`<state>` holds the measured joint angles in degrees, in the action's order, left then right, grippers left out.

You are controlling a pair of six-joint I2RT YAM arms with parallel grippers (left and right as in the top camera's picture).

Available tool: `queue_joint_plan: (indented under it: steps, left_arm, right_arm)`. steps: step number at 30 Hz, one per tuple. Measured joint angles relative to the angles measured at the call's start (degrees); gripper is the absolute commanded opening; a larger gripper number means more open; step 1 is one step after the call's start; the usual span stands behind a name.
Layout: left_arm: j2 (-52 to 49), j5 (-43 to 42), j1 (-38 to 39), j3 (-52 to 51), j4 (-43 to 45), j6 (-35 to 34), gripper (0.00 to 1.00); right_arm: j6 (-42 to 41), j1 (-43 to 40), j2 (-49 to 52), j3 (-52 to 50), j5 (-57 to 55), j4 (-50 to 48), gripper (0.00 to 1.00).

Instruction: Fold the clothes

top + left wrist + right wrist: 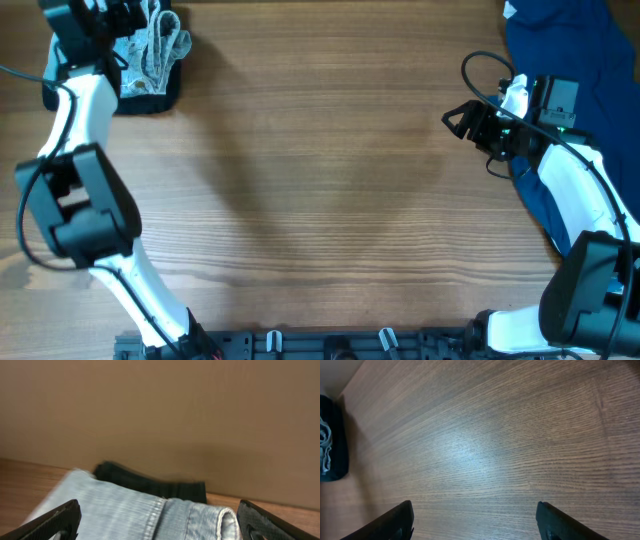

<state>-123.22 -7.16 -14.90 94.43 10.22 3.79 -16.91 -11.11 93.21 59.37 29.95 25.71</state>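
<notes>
The denim shorts (115,510) could be dragged off the black garment (150,485) if cloth is snagged by the wide-open left tool (159,522).

The overhead camera looks straight down on the whole tabletop (320,180). The left wrist camera sits near at the far-left corner, facing almost level over the shorts (125,515) toward a tan wall (160,410). The right wrist camera looks slantwise across the tabletop from the right side toward that corner. All three share the shorts on the black garment (150,482).
</notes>
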Motion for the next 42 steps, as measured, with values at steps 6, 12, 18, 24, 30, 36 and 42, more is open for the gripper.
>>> queue_joint_plan:
  steps: [6,12,18,24,30,36,42]
  left_arm:
    - [-12.1,-4.9,0.6,0.0,2.9,-0.5,1.00]
    - [-16.0,-6.3,1.1,0.9,4.1,-0.5,1.00]
    - [-15.7,-6.3,1.1,0.9,4.0,-0.5,1.00]
    - [-7.4,-6.3,1.5,0.0,-7.5,-0.5,1.00]
    - [13.4,-6.3,1.8,-0.8,-22.7,-0.7,1.00]
    - [31.3,-6.3,1.8,0.4,-28.5,-0.8,1.00]
    - [32.9,-6.3,1.8,0.3,-29.6,-0.8,1.00]
  right_arm:
    - [-0.9,0.0,0.0,0.0,0.0,0.0,0.79]
    - [-1.0,0.0,0.0,0.0,0.0,0.0,0.79]
    - [-1.2,0.1,0.0,0.0,0.0,0.6,0.77]
    - [0.7,1.6,-1.3,0.0,-0.7,-3.3,0.99]
    - [7.8,1.6,-12.0,0.3,-5.1,-0.1,1.00]
    - [11.9,1.6,-30.1,1.6,-9.0,6.2,1.00]
    - [12.2,1.6,-48.0,2.0,-9.6,17.2,1.00]
